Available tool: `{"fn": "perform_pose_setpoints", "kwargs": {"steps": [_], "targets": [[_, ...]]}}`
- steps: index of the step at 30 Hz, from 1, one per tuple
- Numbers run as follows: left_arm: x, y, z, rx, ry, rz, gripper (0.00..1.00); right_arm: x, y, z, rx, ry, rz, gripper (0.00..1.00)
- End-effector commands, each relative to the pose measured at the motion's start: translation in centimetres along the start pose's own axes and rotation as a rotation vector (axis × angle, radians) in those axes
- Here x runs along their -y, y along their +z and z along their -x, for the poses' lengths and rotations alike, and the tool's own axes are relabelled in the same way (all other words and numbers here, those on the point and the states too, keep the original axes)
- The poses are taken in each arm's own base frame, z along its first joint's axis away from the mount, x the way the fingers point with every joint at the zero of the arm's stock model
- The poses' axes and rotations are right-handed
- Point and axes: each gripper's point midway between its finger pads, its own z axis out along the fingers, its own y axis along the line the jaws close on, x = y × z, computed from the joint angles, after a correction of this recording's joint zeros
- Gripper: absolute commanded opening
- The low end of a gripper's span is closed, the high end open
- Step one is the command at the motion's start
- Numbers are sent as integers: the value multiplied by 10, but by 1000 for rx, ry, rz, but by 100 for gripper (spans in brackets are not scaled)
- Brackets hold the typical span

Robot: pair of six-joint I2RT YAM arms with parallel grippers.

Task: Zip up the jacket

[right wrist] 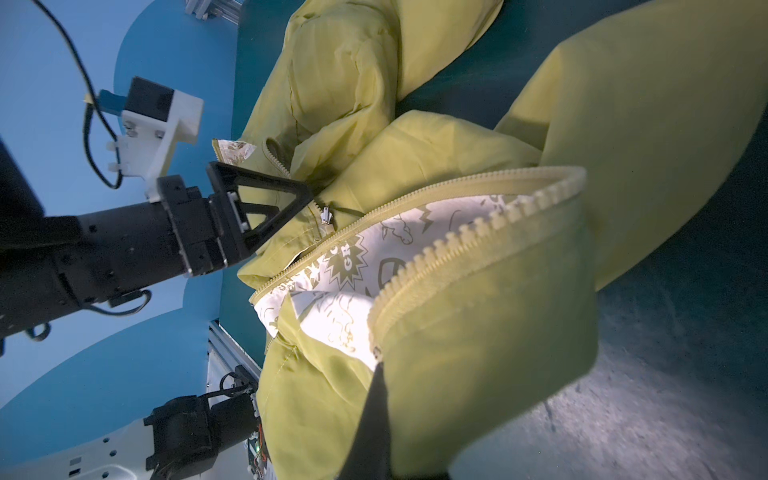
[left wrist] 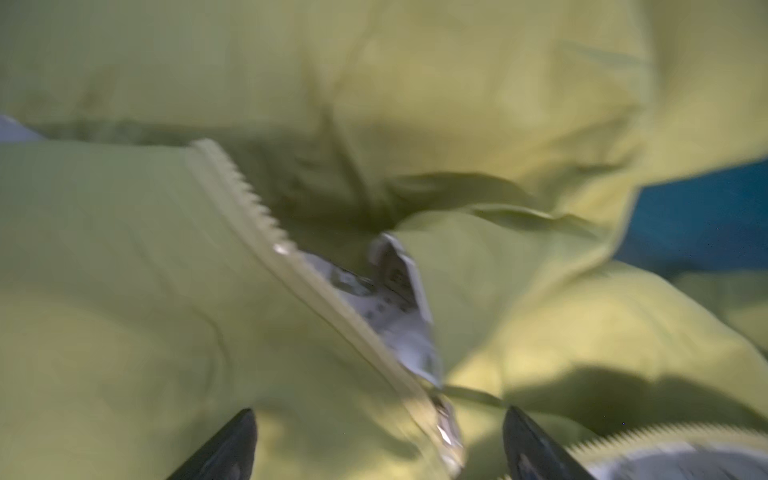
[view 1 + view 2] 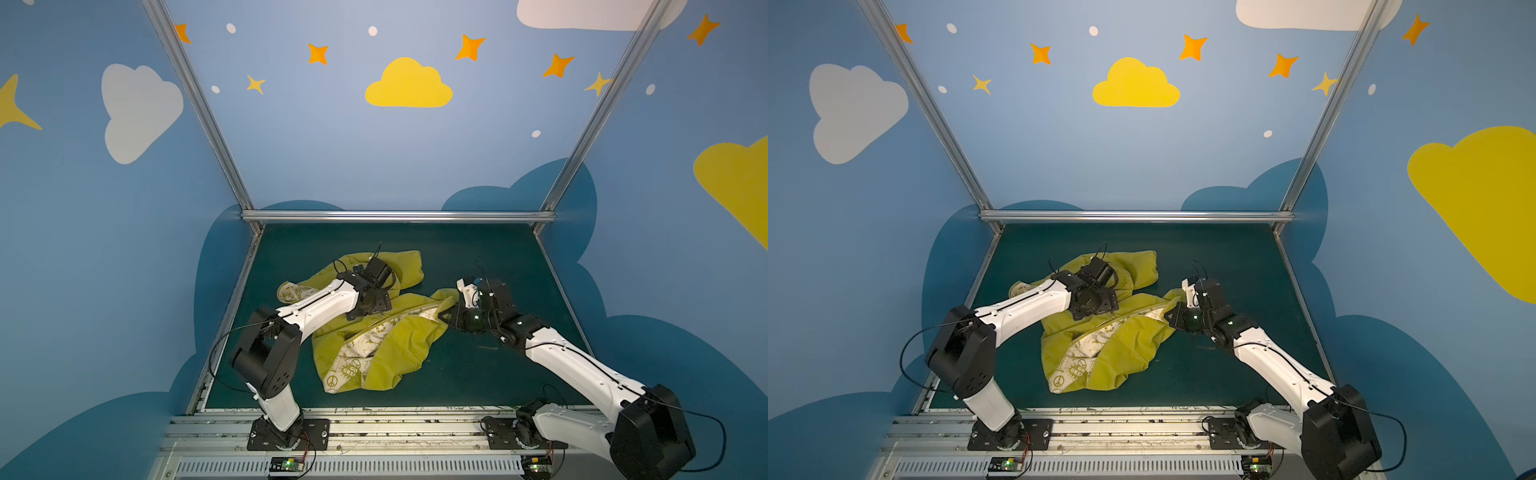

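The mustard-yellow jacket (image 3: 399, 353) (image 3: 1125, 353) lies crumpled on the green mat, its front apart and the printed cream lining (image 1: 415, 245) showing between the two zipper rows. In the right wrist view the metal zipper slider (image 1: 325, 216) sits at the end of one row. My left gripper (image 2: 380, 436) (image 3: 355, 312) hovers open over the jacket. The slider (image 2: 446, 432) lies between its spread fingertips, nearer one of them, and I see no contact. My right gripper (image 3: 451, 313) (image 3: 1173, 316) is shut on the jacket's other front edge, just below its zipper teeth (image 1: 478, 237), holding that edge raised.
The green mat (image 3: 478, 257) is bordered by aluminium rails (image 3: 395, 216) and blue painted walls. Both arm bases stand on the front rail (image 3: 395, 428). Bare mat lies behind and to the right of the jacket.
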Motion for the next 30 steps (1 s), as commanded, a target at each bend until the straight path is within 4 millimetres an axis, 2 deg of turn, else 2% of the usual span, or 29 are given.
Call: {"fn": "perform_pose_setpoints", "kwargs": {"steps": [1, 7, 9, 12, 16, 19, 22, 27, 30], "targets": [[-29, 8, 0, -19, -50, 69, 90, -7, -6, 6, 35, -39, 28, 0], [-10, 26, -9, -67, -46, 4, 88, -6, -2, 6, 25, -39, 33, 0], [-9, 31, -14, -79, -49, 0, 87, -5, -1, 4, 16, -35, 31, 0], [-18, 36, -18, -79, -58, 24, 84, -4, 1, 3, 8, -33, 33, 0], [-30, 35, -13, -73, -64, 29, 60, -8, 2, 3, -1, -41, 47, 0], [-34, 24, -4, -46, -52, 17, 39, -10, 2, 3, -4, -43, 53, 0], [-38, 4, 7, -8, -48, -7, 11, -11, 2, 5, -2, -41, 55, 0], [-53, -42, 23, 81, -68, -53, 4, -14, 1, 6, -1, -47, 63, 0], [-62, -60, 24, 119, -76, -99, 7, -17, 1, 7, -2, -53, 71, 0]]}}
